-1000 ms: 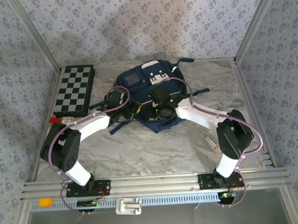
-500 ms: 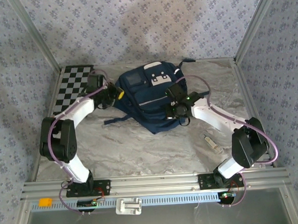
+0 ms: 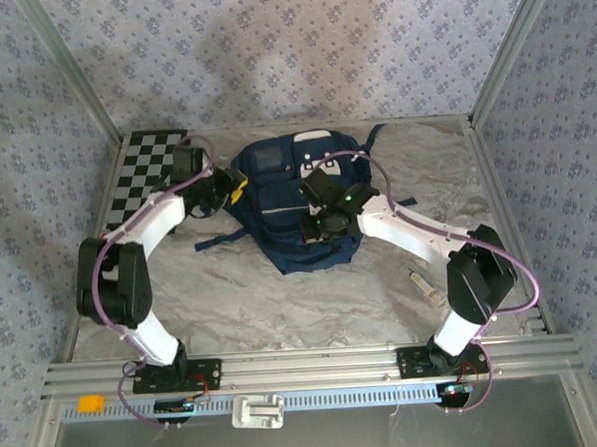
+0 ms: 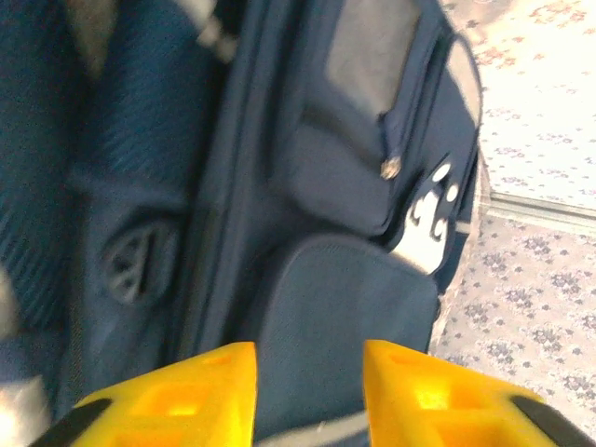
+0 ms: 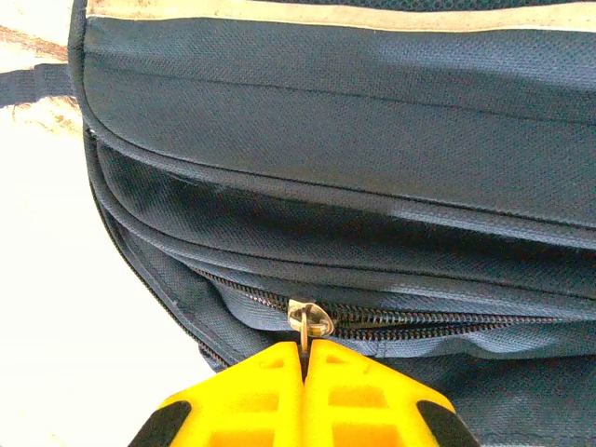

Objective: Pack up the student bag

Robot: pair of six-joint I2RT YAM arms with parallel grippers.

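The student bag [image 3: 298, 208] is lying centrally on the counter [image 3: 282, 294]. The right tool [image 5: 305, 358] is pinching its zipper pull [image 5: 309, 321], presumably to run the zipper. The left tool [image 4: 309, 368] is hovering part-open, empty, at its side.

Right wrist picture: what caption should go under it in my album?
The right gripper shut on the small metal zipper pull of the navy blue fabric backpack.

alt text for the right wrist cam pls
The yellow right end effector is shut on the small metal zipper pull of a navy backpack, whose zipper runs off to the right. Above it lie dark fabric folds and a pale stripe, with light tabletop at left.
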